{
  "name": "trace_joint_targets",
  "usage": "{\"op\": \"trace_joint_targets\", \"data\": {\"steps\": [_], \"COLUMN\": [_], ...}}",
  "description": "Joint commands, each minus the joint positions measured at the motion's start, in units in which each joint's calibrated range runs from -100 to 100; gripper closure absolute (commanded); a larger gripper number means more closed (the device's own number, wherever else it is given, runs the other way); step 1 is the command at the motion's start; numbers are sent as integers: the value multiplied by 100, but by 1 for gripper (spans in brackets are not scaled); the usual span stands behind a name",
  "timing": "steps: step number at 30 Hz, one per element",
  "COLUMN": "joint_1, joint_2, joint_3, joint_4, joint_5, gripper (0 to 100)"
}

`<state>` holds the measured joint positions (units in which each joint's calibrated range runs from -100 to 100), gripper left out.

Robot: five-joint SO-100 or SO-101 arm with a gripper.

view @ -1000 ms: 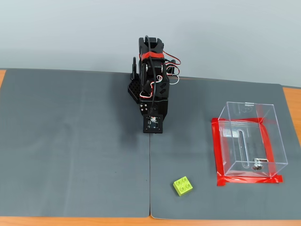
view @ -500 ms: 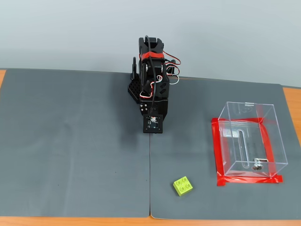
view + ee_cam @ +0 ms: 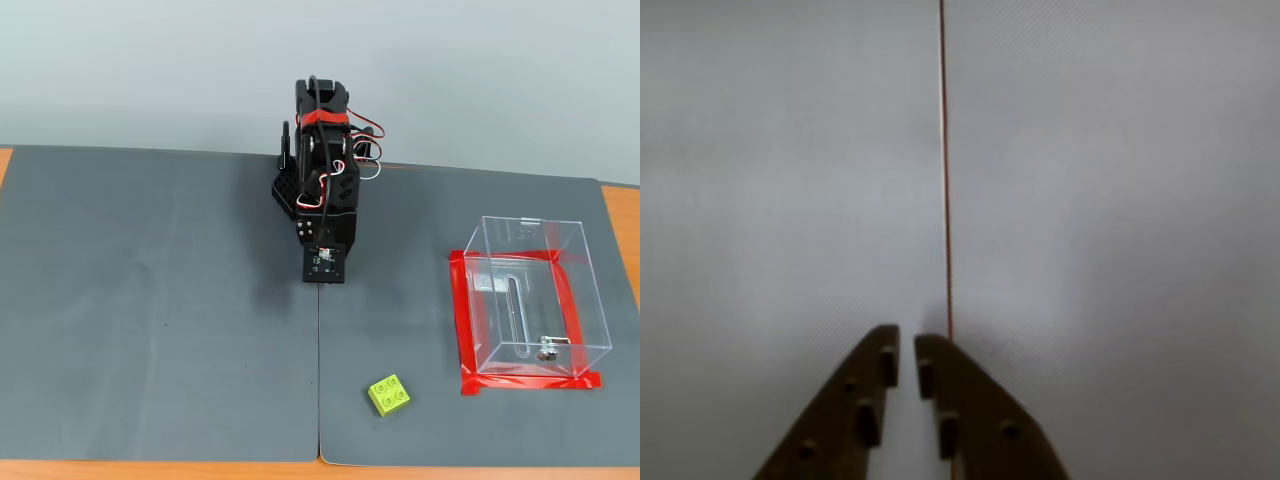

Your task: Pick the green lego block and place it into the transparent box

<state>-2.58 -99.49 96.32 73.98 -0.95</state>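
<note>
Nearly closed, the end effector (image 3: 906,345) is showing only a narrow slit between its two dark fingertips in the wrist view, and nothing is sitting between them. It is pointing down at bare grey mat, right beside a thin red-brown seam (image 3: 945,180) that is running straight up the picture. In the fixed view the black arm (image 3: 322,150) is sitting folded at the far middle of the desk (image 3: 20,468), with red and white wires looping off its upper part and a small camera board (image 3: 325,262) facing down at its low front end; the fingertips themselves are not showing there.

Toward the near edge of the grey mat (image 3: 150,300), the green lego block (image 3: 390,394) is lying studs up, just right of the mat seam and well apart from the arm. To its right, the transparent box (image 3: 530,295) is standing upright, open at the top, with red tape (image 3: 530,382) framing its base. A small metal piece (image 3: 546,350) is resting on its floor at the near end of a long slot. Block and box are apart, not touching.
</note>
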Motion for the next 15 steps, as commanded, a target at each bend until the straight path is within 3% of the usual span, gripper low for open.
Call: {"op": "trace_joint_targets", "data": {"steps": [1, 15], "joint_1": [1, -7], "joint_2": [17, 17], "joint_3": [-374, -374], "joint_4": [24, 24], "joint_5": [25, 41], "gripper": [98, 98]}}
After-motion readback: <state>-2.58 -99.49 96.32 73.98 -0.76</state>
